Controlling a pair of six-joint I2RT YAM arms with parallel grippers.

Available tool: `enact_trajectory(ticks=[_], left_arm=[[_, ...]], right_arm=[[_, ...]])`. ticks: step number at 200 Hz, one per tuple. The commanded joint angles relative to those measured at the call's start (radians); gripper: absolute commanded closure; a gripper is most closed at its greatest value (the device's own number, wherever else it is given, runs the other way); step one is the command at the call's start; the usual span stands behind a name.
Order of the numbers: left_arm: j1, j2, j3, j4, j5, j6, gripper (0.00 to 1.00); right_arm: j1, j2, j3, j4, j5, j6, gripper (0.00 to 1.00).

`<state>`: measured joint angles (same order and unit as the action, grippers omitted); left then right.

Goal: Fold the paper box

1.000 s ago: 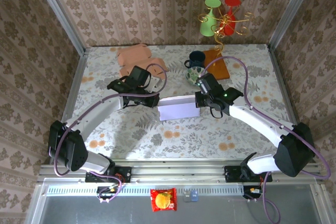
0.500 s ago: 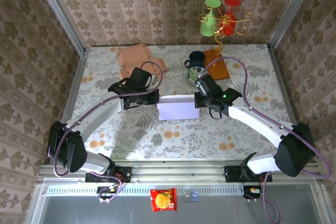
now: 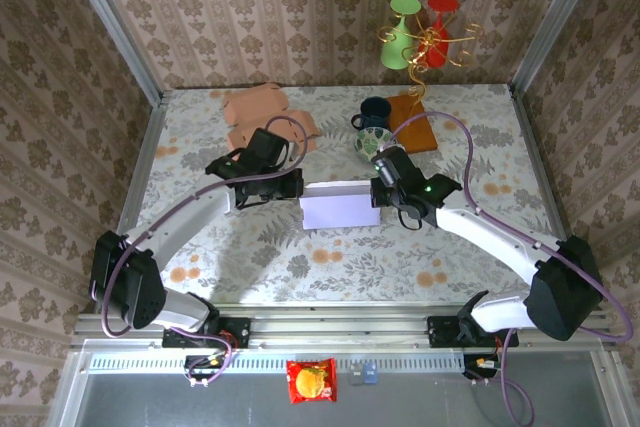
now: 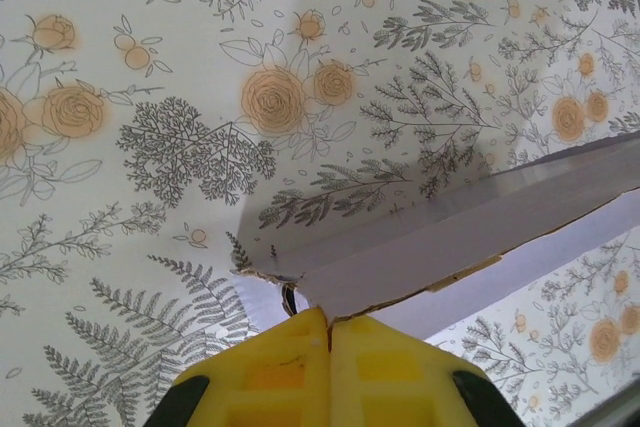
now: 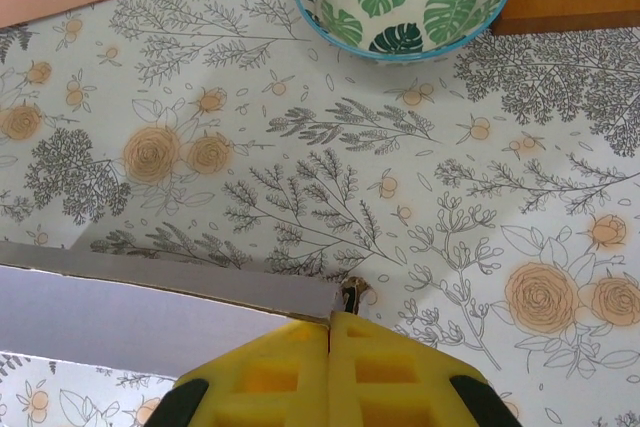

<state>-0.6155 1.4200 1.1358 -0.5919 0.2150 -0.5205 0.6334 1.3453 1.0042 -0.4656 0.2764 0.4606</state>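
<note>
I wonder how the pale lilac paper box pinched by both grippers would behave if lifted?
The pale lilac paper box is thin card, so it probably stays stiff rather than sags, and seems light. The ragged edge at the left gripper suggests it might tear if the right gripper pulls away hard.

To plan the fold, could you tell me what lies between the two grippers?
The white paper box, its ends pinched by the left gripper and right gripper, seen in the top view.
</note>
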Motion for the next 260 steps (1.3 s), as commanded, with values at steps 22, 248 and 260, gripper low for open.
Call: enact_trajectory(ticks=[22, 248, 260], left_arm=[[0.009, 0.027, 0.058, -0.079, 0.086, -0.026, 1.00], [-0.152, -0.126, -0.199, 0.167, -0.155, 0.067, 1.00], [-0.180, -0.142, -0.220, 0.188, -0.198, 0.060, 1.00]], right_arm=[[0.019, -0.017, -0.035, 0.027, -0.009, 0.003, 1.00], [0.022, -0.128, -0.172, 0.100, -0.079, -0.010, 0.96], [0.022, -0.137, -0.161, 0.071, -0.095, 0.015, 0.91]])
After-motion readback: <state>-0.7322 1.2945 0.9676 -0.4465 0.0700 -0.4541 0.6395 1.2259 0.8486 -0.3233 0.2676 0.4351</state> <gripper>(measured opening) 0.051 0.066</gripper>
